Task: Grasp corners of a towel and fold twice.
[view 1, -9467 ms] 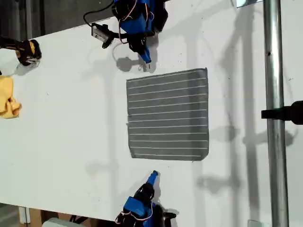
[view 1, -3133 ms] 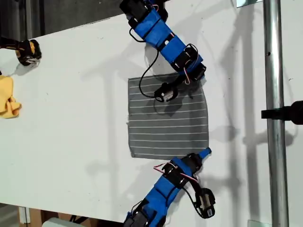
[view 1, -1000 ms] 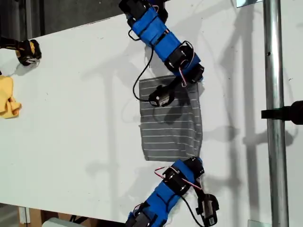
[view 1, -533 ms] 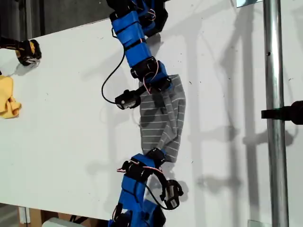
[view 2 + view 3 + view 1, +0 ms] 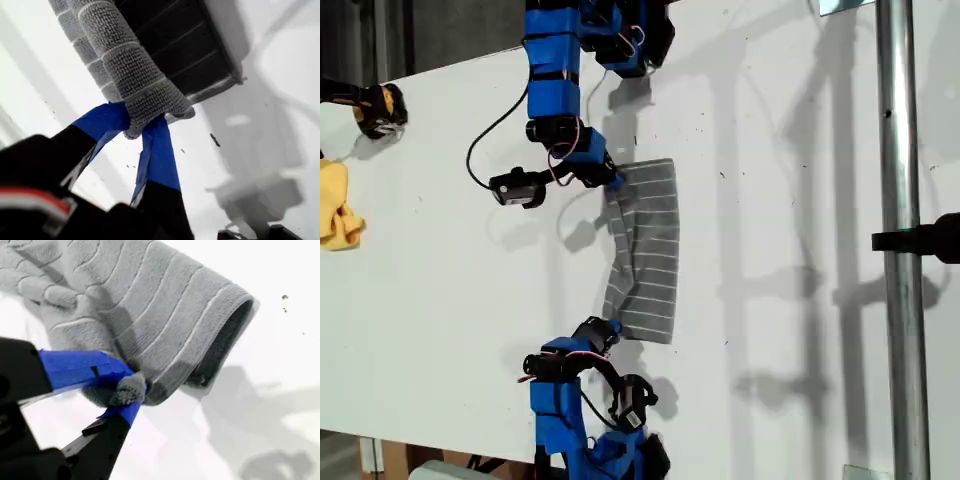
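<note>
My first gripper (image 5: 142,127) has its fingers clamped on a towel (image 5: 645,250) corner; my second gripper (image 5: 127,390) pinches another bunched corner. The towel lies partly folded over itself on the white table (image 5: 790,200) between both arms.

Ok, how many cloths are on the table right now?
2. The grey striped towel is mid-table, pinched at two ends by blue grippers. A small yellow cloth lies at the exterior view's left edge, partly cut off. No others visible.
</note>
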Tool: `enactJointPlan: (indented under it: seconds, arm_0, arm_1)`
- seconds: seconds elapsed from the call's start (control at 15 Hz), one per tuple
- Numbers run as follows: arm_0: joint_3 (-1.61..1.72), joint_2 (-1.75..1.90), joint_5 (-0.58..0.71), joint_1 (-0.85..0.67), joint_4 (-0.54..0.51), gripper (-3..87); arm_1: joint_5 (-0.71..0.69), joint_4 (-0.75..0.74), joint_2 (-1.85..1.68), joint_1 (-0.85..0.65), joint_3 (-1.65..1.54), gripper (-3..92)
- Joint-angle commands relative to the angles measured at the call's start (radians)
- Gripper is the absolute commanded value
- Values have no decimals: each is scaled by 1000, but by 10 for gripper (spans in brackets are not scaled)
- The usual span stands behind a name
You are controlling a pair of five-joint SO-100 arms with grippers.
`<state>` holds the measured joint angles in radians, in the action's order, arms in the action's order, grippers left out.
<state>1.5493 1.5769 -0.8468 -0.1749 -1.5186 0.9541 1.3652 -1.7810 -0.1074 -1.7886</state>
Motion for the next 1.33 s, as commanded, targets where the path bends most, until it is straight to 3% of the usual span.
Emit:
enactJointPlan:
  seconds: [0.0,0.53,0.93,1.27]
  arm_0:
    - [49,126,20,-61,20,-12]
    - [121,189,135,-249,67,-12]
    - [293,238,-74,-31,152,-12]
    - [426,215,-212,63,284,-12]
  arm_1:
    - [-63,-2,-92,-95,5,-2]
    - [-212,-48,-110,-272,8,-2]
    - [-40,-83,-150,-29,-158,-2]
    - [48,-135,-202,31,-337,-2]
